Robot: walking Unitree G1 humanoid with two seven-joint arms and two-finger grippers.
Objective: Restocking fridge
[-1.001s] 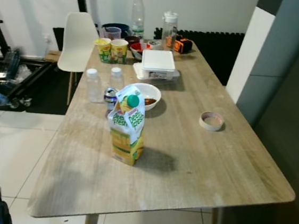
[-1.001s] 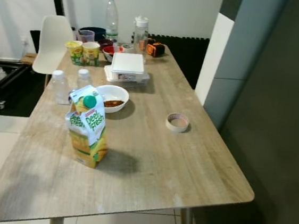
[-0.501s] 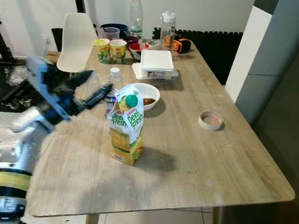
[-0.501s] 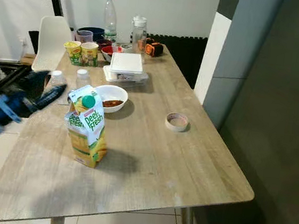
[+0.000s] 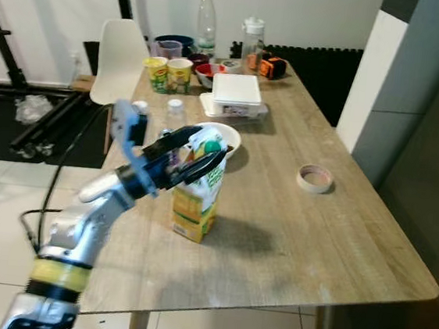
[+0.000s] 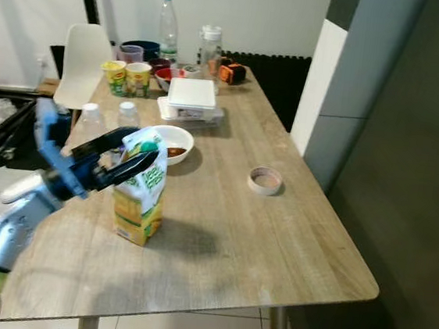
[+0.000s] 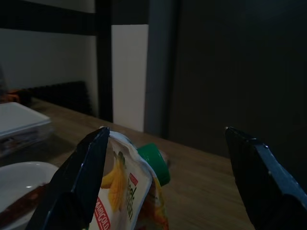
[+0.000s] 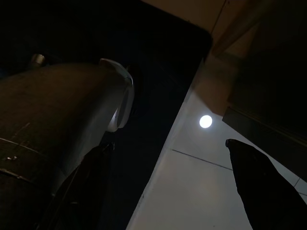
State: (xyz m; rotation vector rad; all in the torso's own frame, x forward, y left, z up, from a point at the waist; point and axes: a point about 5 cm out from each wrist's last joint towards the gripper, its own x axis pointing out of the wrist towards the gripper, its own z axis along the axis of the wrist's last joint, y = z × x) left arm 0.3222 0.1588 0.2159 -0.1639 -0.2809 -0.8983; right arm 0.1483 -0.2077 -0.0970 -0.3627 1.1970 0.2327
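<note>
Half a second earlier my left arm was out beside the table's edge; by this moment my left gripper (image 5: 193, 152) had reached the top of the juice carton (image 5: 197, 201), fingers spread apart with one on each side of the gable and green cap (image 7: 154, 160), not yet pressed in as far as I could judge. My right gripper (image 8: 168, 187) hung idle in the shade, its two fingers apart against a dim floor.

Nearest me, the carton stood upright on the wooden table (image 5: 290, 243), toward my left side. Just behind it lay a white bowl (image 5: 230, 136) with something dark in it, and beside that two small clear bottles (image 5: 174, 113). Well off to the right sat a roll of tape (image 5: 315, 178). Farther back were a white lidded box (image 5: 236, 91), two yellow cups (image 5: 168, 73), a tall water bottle (image 5: 208, 23) and a white chair (image 5: 119, 61).

Restocking had barely begun, by my reckoning: nothing was lifted, and the carton remained to be gripped, carried and shelved. The dark panel on my right may have been the fridge, though I could not be sure.
</note>
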